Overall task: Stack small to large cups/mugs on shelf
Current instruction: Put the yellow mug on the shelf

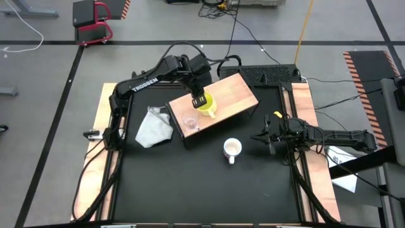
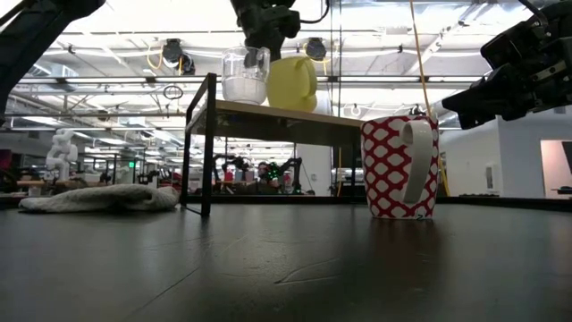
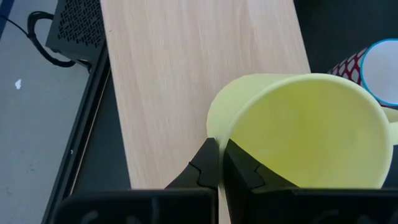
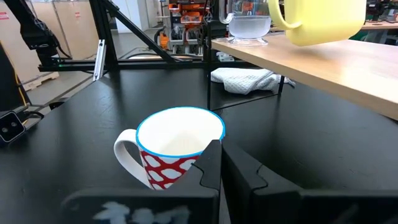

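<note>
The shelf [image 1: 234, 92] stands at the table's far middle, with a wood-grain top [image 3: 186, 74]. A small clear glass cup [image 1: 190, 121] stands on its near-left end and also shows in the low view [image 2: 244, 76]. My left gripper [image 1: 199, 98] is over the shelf, shut on the yellow mug [image 1: 207, 106] beside the glass. The white mug with the red pattern [image 1: 232, 149] stands upright on the black tabletop, near-right of the shelf. My right gripper [image 1: 269, 136] is shut and empty, to the right of that mug [image 4: 180, 146]. My left gripper pinches the yellow mug's wall at its rim [image 3: 225, 144], one finger inside the mug and one outside. The fingers come from above, pointing down. The mug [image 4: 323, 22] hangs tilted, its handle [image 4: 280, 18] toward the red-patterned mug, and seems just clear of the shelf top.
A white-grey cloth [image 1: 154, 126] lies crumpled on the table left of the shelf. A black perforated box [image 1: 266, 75] sits behind the shelf. The black tabletop [image 1: 190, 183] stretches toward the near edge. Wood strips [image 1: 104, 107] line the table's sides.
</note>
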Robot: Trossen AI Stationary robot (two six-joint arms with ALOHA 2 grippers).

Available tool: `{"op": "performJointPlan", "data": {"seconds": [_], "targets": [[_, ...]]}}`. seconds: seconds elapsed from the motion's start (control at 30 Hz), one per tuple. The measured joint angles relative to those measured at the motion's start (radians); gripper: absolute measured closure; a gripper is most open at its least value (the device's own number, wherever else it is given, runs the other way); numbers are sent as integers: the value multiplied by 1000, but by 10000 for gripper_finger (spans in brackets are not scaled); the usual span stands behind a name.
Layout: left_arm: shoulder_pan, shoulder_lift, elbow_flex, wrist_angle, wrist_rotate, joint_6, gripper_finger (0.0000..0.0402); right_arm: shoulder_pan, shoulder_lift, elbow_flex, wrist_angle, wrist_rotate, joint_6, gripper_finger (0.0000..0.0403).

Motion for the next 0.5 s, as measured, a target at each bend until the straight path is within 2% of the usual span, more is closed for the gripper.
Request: {"op": "performJointPlan", "data": {"seconds": [0.5], "targets": [[-12,31,3,2,4,20,398,0,4,0,-2,0,0,403]]}}
